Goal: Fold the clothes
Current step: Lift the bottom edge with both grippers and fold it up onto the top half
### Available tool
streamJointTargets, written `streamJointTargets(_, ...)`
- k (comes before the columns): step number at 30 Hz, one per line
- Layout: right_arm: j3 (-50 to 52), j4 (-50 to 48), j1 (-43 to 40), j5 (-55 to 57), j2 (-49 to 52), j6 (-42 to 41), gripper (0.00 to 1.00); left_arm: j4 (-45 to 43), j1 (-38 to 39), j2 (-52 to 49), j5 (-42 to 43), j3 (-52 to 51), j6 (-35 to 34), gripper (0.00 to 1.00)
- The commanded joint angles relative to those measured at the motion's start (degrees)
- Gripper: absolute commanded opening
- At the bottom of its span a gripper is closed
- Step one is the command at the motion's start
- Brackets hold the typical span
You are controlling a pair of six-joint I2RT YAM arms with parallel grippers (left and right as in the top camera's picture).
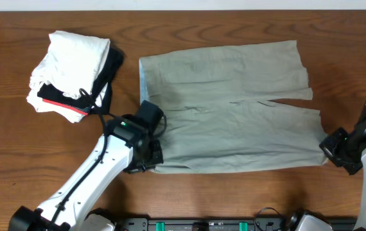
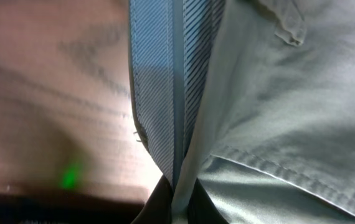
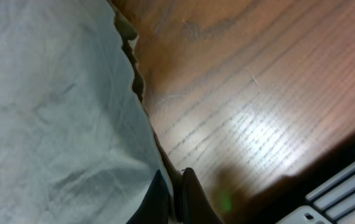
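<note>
Pale grey-green shorts [image 1: 234, 109] are spread across the middle of the wooden table, near edge lifted off it, waistband to the left, legs to the right. My left gripper [image 1: 148, 160] is shut on the waistband at the shorts' near left corner; the left wrist view shows the striped inner band [image 2: 165, 93] pinched between the fingers [image 2: 179, 202]. My right gripper [image 1: 329, 149] is shut on the hem of the near leg at the shorts' near right corner; the right wrist view shows the cloth edge [image 3: 71, 112] held between the dark fingers [image 3: 176, 199].
A stack of folded clothes [image 1: 74, 70], white with black and red pieces, sits at the back left of the table [image 1: 16, 160]. The table's front edge with the arm bases lies close behind both grippers.
</note>
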State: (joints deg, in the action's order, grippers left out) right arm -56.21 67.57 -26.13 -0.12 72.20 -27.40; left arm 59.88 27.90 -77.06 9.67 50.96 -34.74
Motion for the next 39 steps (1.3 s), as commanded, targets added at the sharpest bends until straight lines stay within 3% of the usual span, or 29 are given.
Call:
streamJointTargets(1, -2.69, 1.62, -0.07, 0.76, -0.81, 0.72, 0.01, 1.92, 2.45, 3.32, -1.09, -0.37, -2.47, 0.06)
streamJointTargets(11, -8.76, 4.35, -0.04, -2.64, -0.85, 4.46, 0.01, 5.7, 4.59, 14.8, -1.11, 2.49, -4.63, 0.06)
streamJointTargets(24, -21.03, 3.41, 3.04, -8.09, 0.28, 6.86, 0.01, 5.27, 2.78, 12.9, -12.17, 13.62, -4.98, 0.06)
streamJointTargets(29, -22.56, -2.47, 6.73, -8.04, 2.99, 5.38, 0.01, 0.96, -0.98, 11.08, -18.12, 14.43, -3.48, 0.06)
streamJointTargets(39, -22.56, -17.38, 10.71, -8.11, 11.54, 4.07, 0.01, -12.5, -9.35, 6.78, -19.63, 14.43, 0.52, 0.06)
